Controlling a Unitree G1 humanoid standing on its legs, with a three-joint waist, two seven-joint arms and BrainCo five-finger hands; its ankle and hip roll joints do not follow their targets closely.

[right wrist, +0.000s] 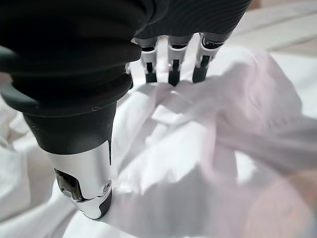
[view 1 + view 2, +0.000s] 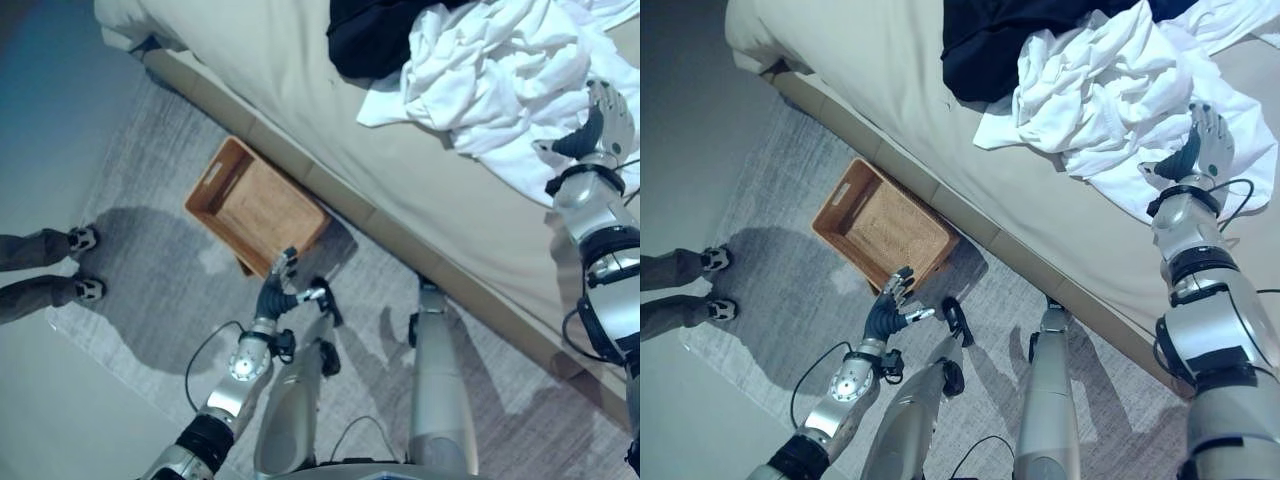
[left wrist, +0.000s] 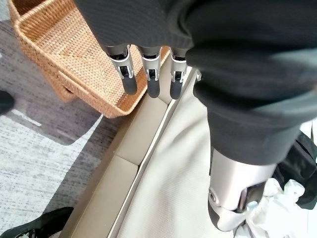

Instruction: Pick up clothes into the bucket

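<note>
A crumpled pile of white clothes (image 2: 490,70) lies on the bed, with a black garment (image 2: 370,35) beside it at the far edge. My right hand (image 2: 600,125) is over the near right part of the white pile, open; its straight fingers (image 1: 173,64) reach onto the white cloth (image 1: 208,148) and its thumb stands apart. The bucket is an empty brown wicker basket (image 2: 262,205) on the floor against the bed's side. My left hand (image 2: 275,290) hangs open just in front of the basket (image 3: 64,54), its fingers (image 3: 151,74) straight and holding nothing.
The bed (image 2: 300,90) has a beige sheet, and its padded side rail runs diagonally from upper left to lower right. A grey rug (image 2: 150,300) covers the floor under the basket. A person's legs and shoes (image 2: 50,265) stand at the left edge.
</note>
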